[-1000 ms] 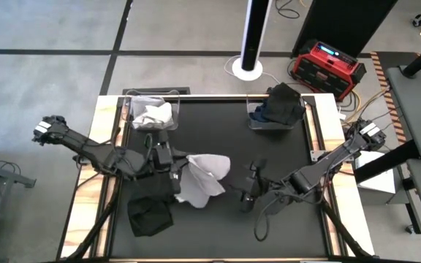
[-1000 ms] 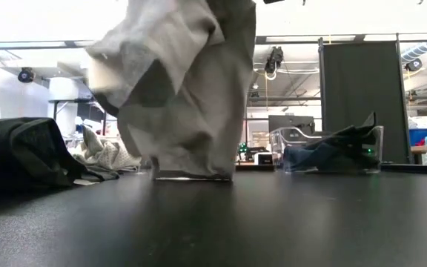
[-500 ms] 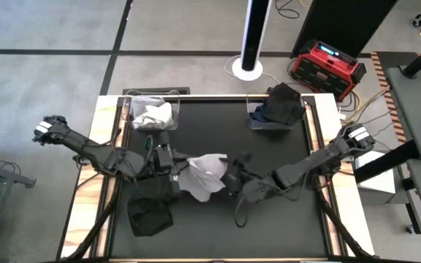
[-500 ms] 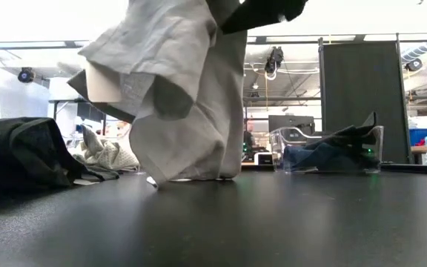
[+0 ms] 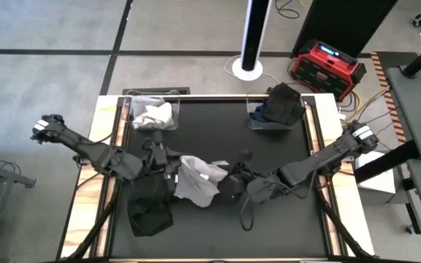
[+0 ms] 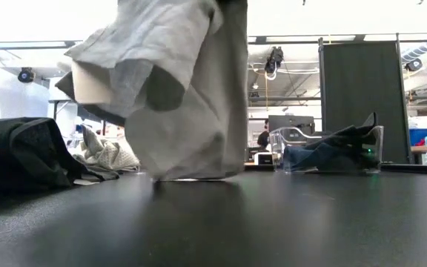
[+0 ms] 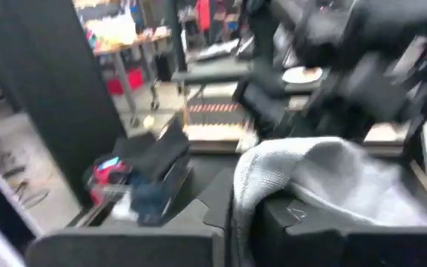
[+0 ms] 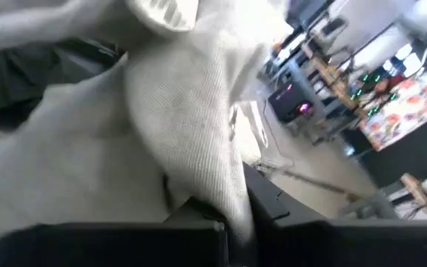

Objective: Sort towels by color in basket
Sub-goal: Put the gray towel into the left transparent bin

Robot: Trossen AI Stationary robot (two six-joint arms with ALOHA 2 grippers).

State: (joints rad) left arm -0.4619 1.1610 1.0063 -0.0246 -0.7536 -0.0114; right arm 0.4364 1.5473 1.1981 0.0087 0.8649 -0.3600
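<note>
left arm point(image 5: 86, 150): dark, slim links, matt black up to the pale outer end
left arm outer end point(image 5: 42, 127): pale grey-white block capping the black casing
right arm point(image 5: 320, 159): same dark build, long straight link running out to the table's right edge
right arm outer end point(image 5: 362, 132): light grey-white cap on black
cable: thin black lead looping off the right arm's forward part onto the table
left gripper point(image 5: 172, 174): chunky black housing
right gripper point(image 5: 230, 180): bulky black body, blunt and squared
</note>
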